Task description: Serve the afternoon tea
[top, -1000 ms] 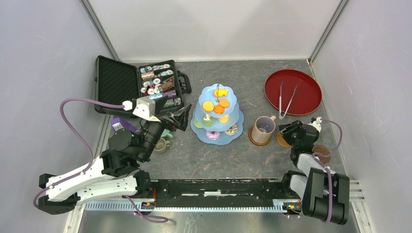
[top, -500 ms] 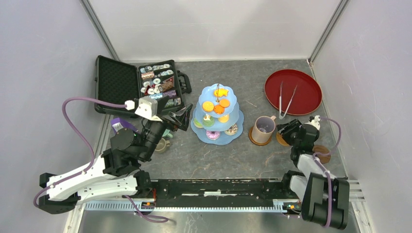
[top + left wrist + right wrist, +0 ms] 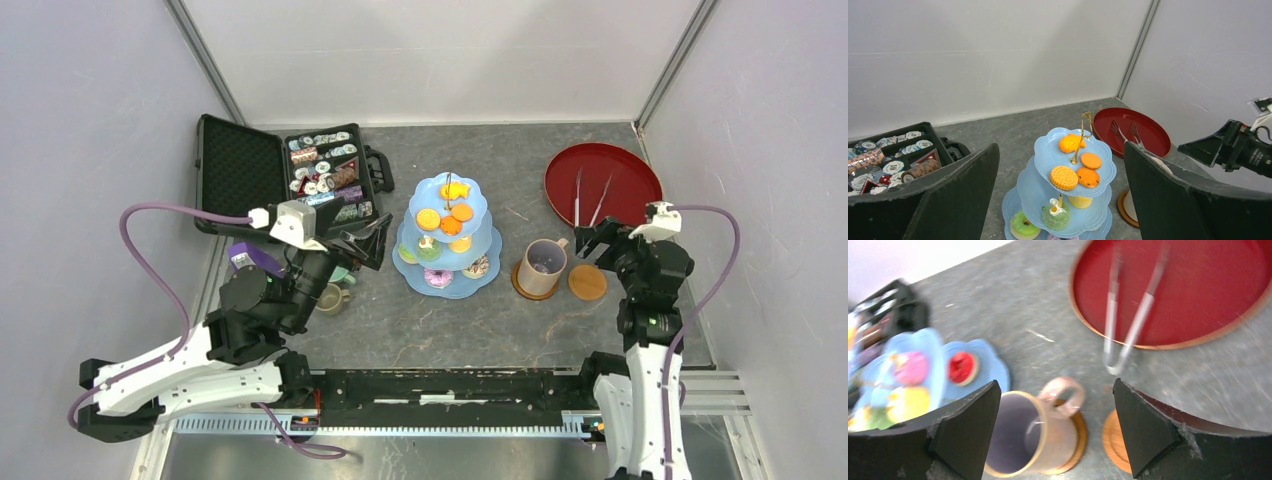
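The pale-blue three-tier cake stand (image 3: 445, 235) holds orange biscuits (image 3: 1090, 161) on top, with donuts and small cakes on the tiers below. A tan mug (image 3: 545, 262) stands on a brown coaster (image 3: 523, 286) to the stand's right. A second, bare coaster (image 3: 587, 282) lies beside it. My right gripper (image 3: 600, 240) hovers open above and just behind that coaster, holding nothing; in the right wrist view the mug (image 3: 1033, 432) and bare coaster (image 3: 1112, 440) show below its fingers. My left gripper (image 3: 368, 240) is open left of the stand (image 3: 1073, 175). A small olive cup (image 3: 332, 297) sits by the left arm.
A round dark-red tray (image 3: 603, 185) with metal tongs (image 3: 588, 200) lies at the back right. An open black case (image 3: 285, 175) of poker chips sits at the back left. Grey walls close in the table on three sides.
My right gripper has opened, left the coaster lying beside the mug, and risen back and to the right. The left arm has barely moved.
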Robot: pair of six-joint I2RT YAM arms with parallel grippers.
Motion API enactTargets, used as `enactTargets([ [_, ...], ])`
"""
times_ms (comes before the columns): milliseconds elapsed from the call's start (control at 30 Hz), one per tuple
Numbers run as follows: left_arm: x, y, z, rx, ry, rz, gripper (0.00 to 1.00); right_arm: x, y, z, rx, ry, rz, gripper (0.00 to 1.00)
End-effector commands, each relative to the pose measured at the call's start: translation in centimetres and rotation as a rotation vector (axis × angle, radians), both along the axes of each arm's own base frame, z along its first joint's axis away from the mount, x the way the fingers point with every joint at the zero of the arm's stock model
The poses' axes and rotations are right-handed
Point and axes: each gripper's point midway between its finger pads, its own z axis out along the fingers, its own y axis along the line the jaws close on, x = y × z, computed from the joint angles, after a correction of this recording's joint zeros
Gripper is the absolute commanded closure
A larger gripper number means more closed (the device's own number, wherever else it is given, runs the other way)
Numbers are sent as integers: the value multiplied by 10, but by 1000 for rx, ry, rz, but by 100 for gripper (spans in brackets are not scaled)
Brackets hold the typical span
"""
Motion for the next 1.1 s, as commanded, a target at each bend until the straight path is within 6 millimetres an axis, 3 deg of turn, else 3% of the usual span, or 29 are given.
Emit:
enactTargets([
  [0,-4,10,19,-46,-29,6,0,-15,65,68,-28,-192,347,9],
  [100,-4,11,21,-49,-28,8,0,-27,102,101,0,-298,500,6],
  [200,-3,13,23,-51,-28,16,0,-35,138,110,25,-316,622,7],
  [333,0,15,24,-38,-29,38,0,-49,204,101,38,-294,801,10],
  [533,6,24,22,-13,-30,109,0,-107,330,85,-117,-272,1044,6],
  [633,7,30,22,-19,-36,135,0,-105,376,56,-245,-193,1067,13],
  [767,6,48,23,-65,-31,183,0,-91,421,31,-313,-161,1080,19],
  [933,3,74,26,-153,-45,237,0,-73,469,2,-336,-162,1085,20],
  [1067,3,78,27,-157,-50,250,0,-57,501,-25,-387,-136,1074,20],
])
